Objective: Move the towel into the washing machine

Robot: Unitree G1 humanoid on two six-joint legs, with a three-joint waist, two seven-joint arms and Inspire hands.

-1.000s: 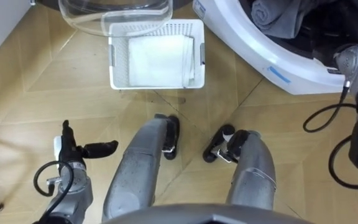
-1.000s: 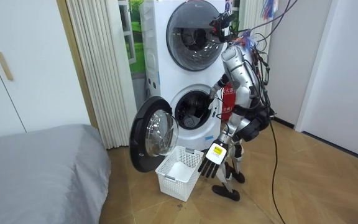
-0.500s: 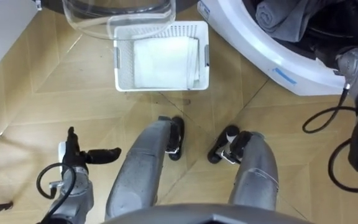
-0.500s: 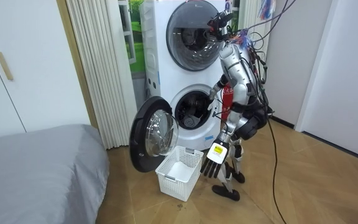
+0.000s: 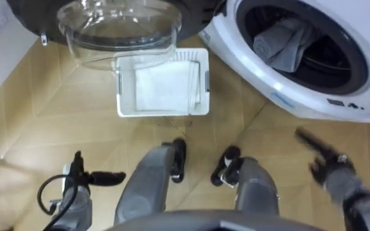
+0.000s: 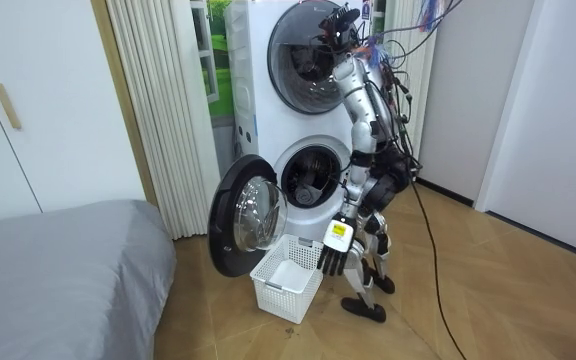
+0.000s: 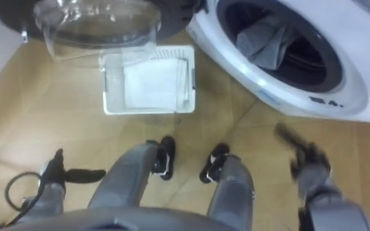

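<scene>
The folded white towel (image 5: pixel 162 86) lies in a white perforated plastic basket (image 5: pixel 162 113), partly under the open glass door (image 5: pixel 117 32). The left robot hand (image 5: pixel 85 178) and right robot hand (image 5: pixel 329 168) hang spread and empty; reaching down may strike that door.

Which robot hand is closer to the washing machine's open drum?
Right. The right robot hand hangs just in front of the drum; the left robot hand is far off, lower left.
</scene>
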